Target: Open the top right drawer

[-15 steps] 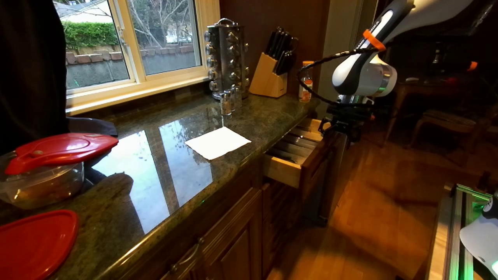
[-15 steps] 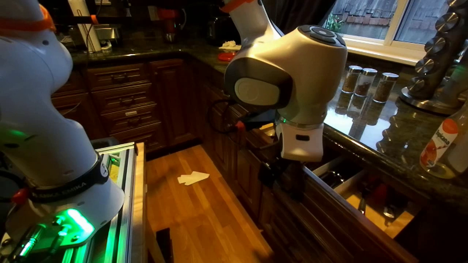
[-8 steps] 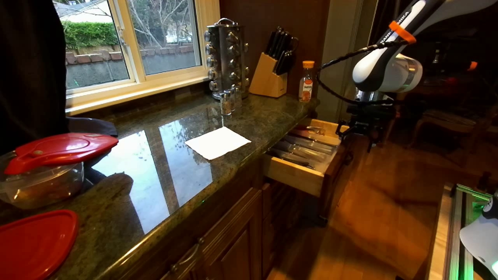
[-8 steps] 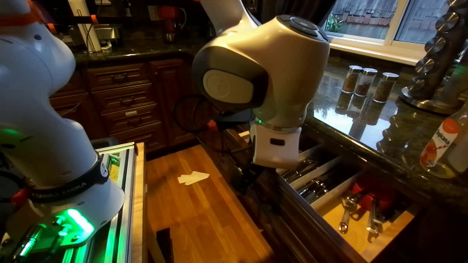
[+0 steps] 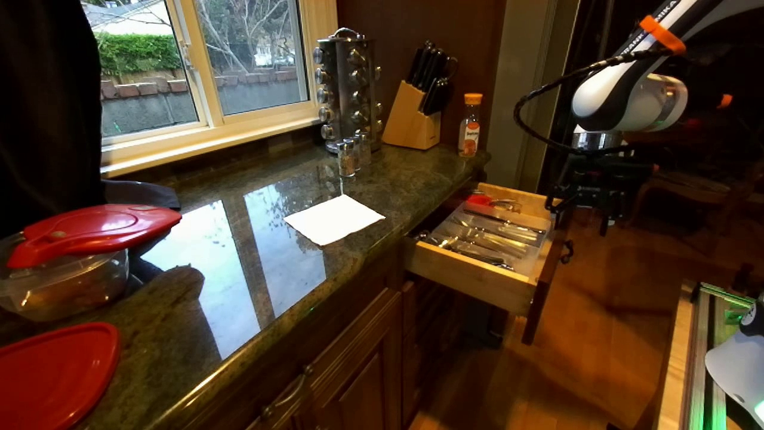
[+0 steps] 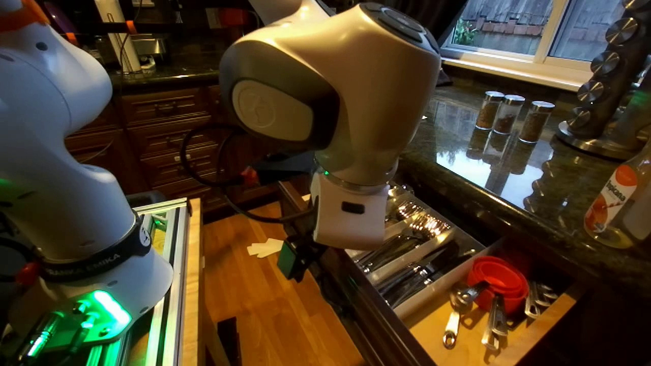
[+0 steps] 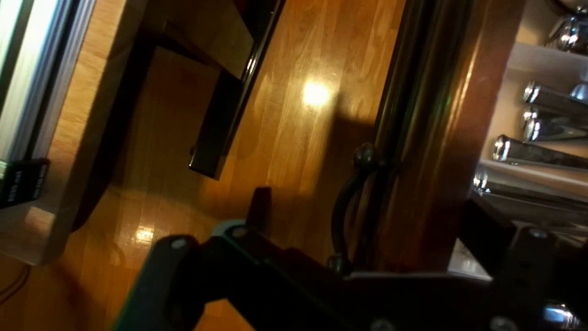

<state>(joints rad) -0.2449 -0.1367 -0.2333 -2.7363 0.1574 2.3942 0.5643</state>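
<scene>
- Released, with the jaws of the gripper [image 5: 579,216] spread wide to either side of the dark front panel [image 7: 452,151], over the wooden floor [image 7: 294,151] outside and the cutlery [image 7: 542,154] inside; impossible to tell whether touching the panel.
- On that panel's outer face, a dark curved handle [image 7: 340,211].
- Drawn well out from beneath the front edge of the tabletop [image 5: 418,179], near its end corner: the top right drawer [image 5: 471,279], with pale wooden sides.
- Within, a divided tray [image 6: 447,281] bearing the cutlery; just beside it, red measuring cups [image 6: 496,277] with metal utensils [image 6: 494,325].
- By the tabletop's end corner, an orange-capped bottle [image 5: 470,131]; near it, a wooden knife block [image 5: 412,119].
- Along the back edge, a tall metal spice rack [image 5: 349,89], with three small jars [image 6: 507,116] near its foot.
- Toward the front edge, a white sheet [image 5: 334,220] lying flat on glossy dark stone bright with reflected daylight.
- Well along from that corner, a clear container [image 5: 65,286] under a tilted red cover [image 5: 98,230]; by the front edge, a flat red lid [image 5: 54,376].
- Behind the back edge, a pale-framed window [image 5: 203,65].
- Below the front edge, a dark cabinet door [image 5: 367,364].
- Out on the floor, a white scrap [image 6: 264,247]; farther over, a wood-edged stand [image 6: 195,244] under an arm base [image 6: 137,287] lit green.
</scene>
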